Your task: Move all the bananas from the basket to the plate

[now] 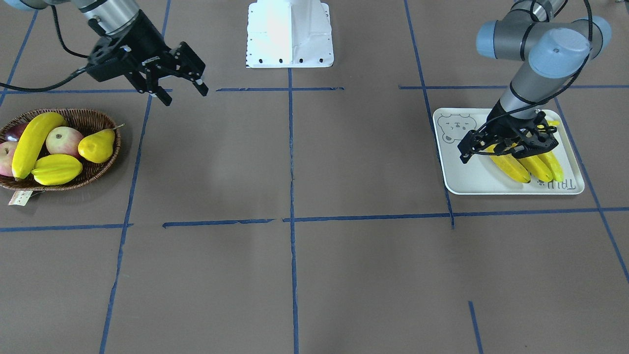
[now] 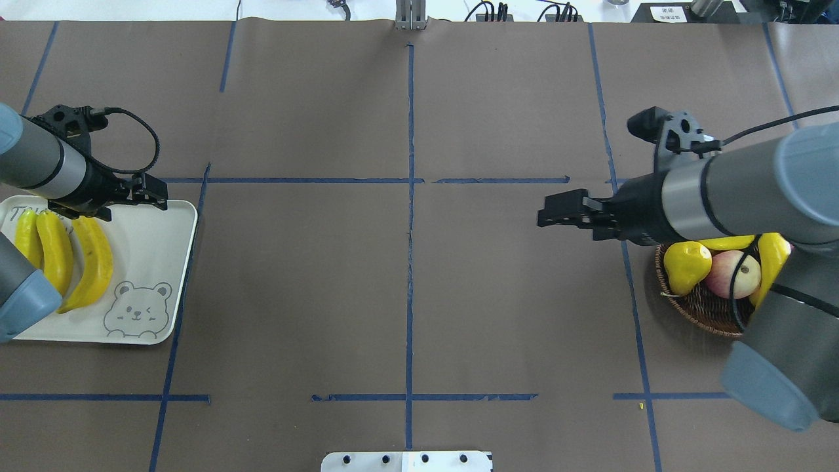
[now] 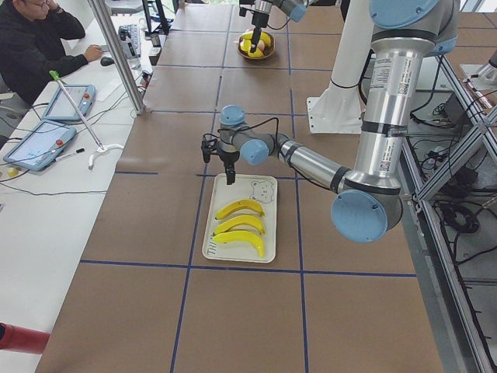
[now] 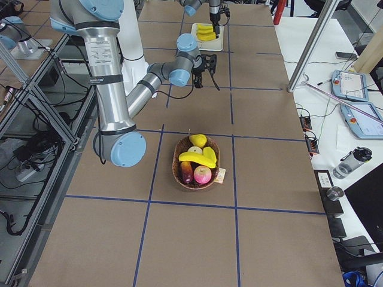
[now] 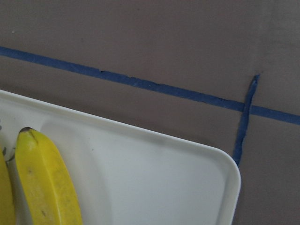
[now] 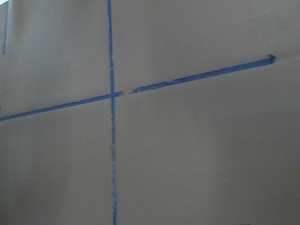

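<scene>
Three bananas (image 1: 511, 167) lie side by side on the white bear-print plate (image 1: 467, 182), also in the overhead view (image 2: 95, 262). My left gripper (image 1: 471, 152) hangs just above the plate's bare end beside them, looks open, and holds nothing. The left wrist view shows the plate's corner (image 5: 201, 168) and one banana tip (image 5: 42, 178). One banana (image 1: 34, 142) lies in the wicker basket (image 1: 93, 118). My right gripper (image 1: 184, 96) is open and empty, in the air over bare table, apart from the basket, towards the table's middle.
The basket also holds a yellow pear (image 1: 97, 146), a starfruit (image 1: 56, 168) and apples (image 1: 64, 140); a paper tag (image 1: 19, 197) hangs off it. The white robot base (image 1: 290, 34) stands at the middle of the table's edge. An operator (image 3: 35, 39) sits beside the table.
</scene>
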`<state>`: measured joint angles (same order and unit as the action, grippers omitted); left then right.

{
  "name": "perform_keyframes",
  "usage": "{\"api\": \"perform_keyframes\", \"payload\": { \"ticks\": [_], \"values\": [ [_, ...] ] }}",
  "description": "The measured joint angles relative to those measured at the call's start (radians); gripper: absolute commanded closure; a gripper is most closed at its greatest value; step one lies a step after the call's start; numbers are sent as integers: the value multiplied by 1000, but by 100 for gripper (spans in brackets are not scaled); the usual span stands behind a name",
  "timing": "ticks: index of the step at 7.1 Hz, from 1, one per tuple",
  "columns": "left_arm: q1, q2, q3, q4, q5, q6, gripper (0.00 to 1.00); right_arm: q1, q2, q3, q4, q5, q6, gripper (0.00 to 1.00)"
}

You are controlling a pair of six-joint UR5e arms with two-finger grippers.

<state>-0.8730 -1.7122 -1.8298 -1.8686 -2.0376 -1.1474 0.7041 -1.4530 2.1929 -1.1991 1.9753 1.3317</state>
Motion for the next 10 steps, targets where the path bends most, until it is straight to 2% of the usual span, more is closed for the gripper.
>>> {"api": "perform_keyframes", "payload": {
  "ticks": [1,3,5,8,10],
  "values": [
    [1,-14,-11,15,0,-9,0,39,-119,45,-1,8,-68,0],
    [4,-33,-28,29,0,-63,0,95,-318,73,-4,4,-171,0],
    [6,-51,-39,32,-1,-118,0,132,-444,26,-9,0,-309,0],
    [8,-59,-47,32,0,-142,0,148,-457,-108,0,0,-365,1],
    [8,-60,-52,33,1,-147,0,148,-447,-150,1,5,-368,1]
  ]
}}
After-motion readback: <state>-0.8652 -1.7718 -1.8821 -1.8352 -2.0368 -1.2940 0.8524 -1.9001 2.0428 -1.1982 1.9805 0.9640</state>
